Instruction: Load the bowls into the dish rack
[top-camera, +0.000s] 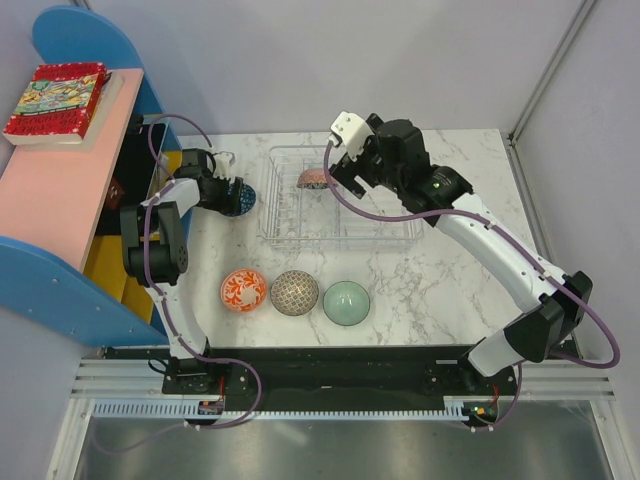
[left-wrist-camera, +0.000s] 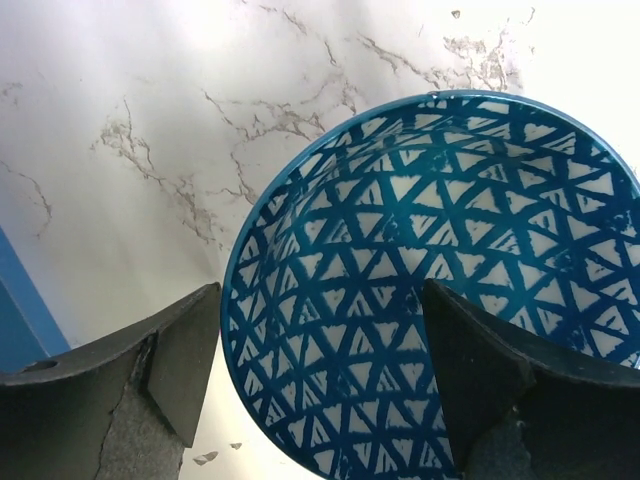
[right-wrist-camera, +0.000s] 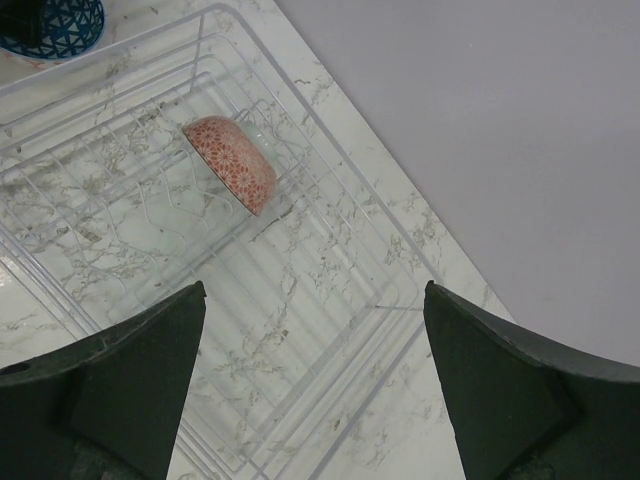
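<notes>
Left end effector (left-wrist-camera: 320, 300), jaws apart, straddles the blue-and-white bowl (left-wrist-camera: 420, 200) rim on the table (left-wrist-camera: 150, 120). Right end effector (right-wrist-camera: 315, 290), jaws apart, hangs above the dish rack (top-camera: 380, 232), which contains a tilted reddish bowl (right-wrist-camera: 232, 165).

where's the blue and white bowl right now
In the top view the blue-and-white bowl sits just left of the dish rack, its rim straddled by the left gripper's open jaws.

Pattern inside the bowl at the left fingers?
The bowl has a blue-and-white triangle lattice; clearest in the left wrist view.
</notes>
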